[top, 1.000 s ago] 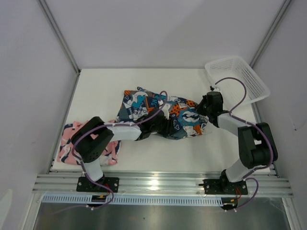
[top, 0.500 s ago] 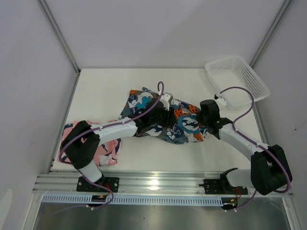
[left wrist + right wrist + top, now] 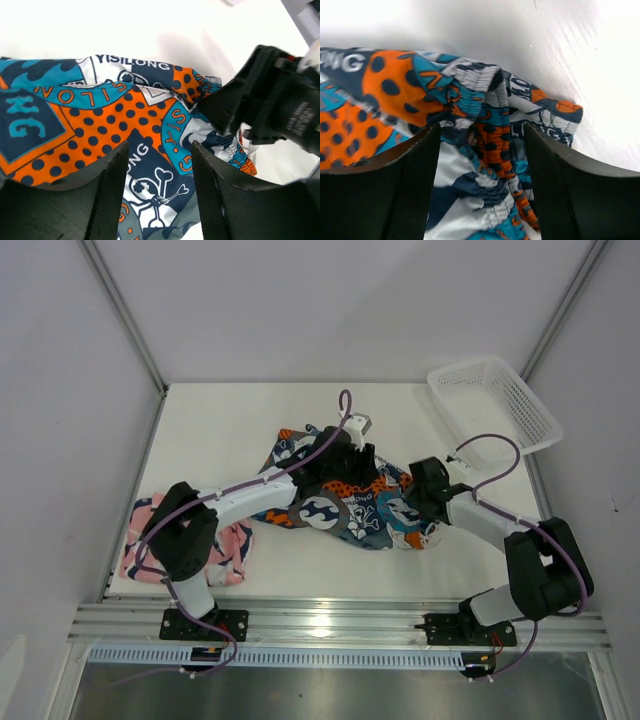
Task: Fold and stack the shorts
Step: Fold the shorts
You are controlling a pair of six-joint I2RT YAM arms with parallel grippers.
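While the left gripper (image 3: 158, 150) and right gripper (image 3: 481, 135) hover with jaws parted over the patterned shorts (image 3: 360, 520), bunched fabric could snag a finger, spoiling the fold.

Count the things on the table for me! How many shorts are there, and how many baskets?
Shorts: 2 (pink shorts, blue-and-orange patterned shorts)
Baskets: 1 (white mesh basket)
Total: 3
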